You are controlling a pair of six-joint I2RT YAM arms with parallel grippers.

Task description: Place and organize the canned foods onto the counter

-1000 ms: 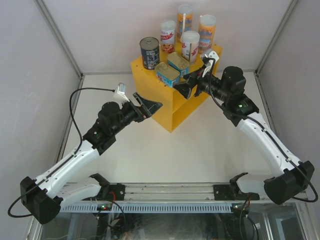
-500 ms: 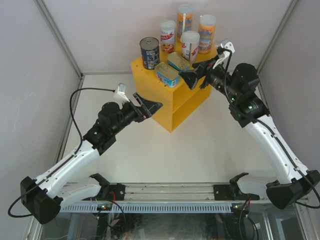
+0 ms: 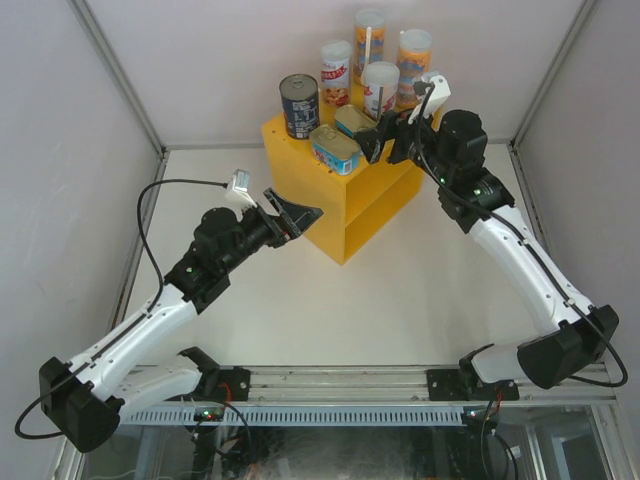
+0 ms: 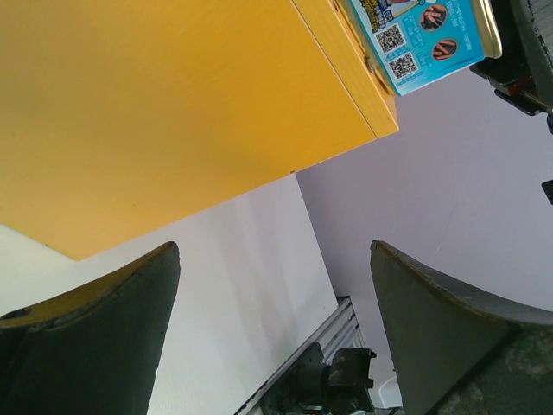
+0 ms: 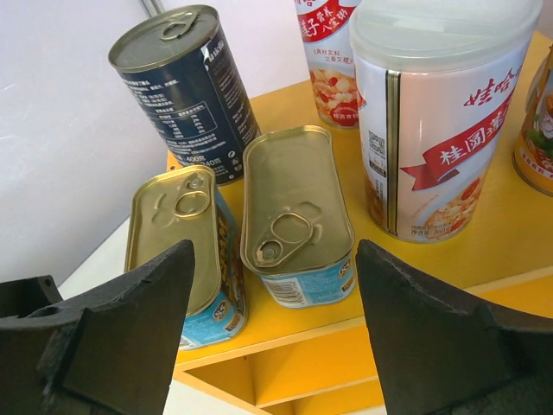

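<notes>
Just ahead of our right claw [image 5: 275, 251] we see two flat tins [image 5: 294, 207] side by side on the counter [image 5: 281, 104]. Its jaws stand wide, empty.

Yellow counter [image 3: 300, 175], flat top bearing four upright tall cylinders [image 3: 337, 68] at the rear, one dark round tin [image 3: 299, 105], and two flat gold-topped tins [image 3: 335, 148] side by side.

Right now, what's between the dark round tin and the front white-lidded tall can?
One flat gold-topped tin, lying on the yellow counter; the right wrist view shows it.
</notes>
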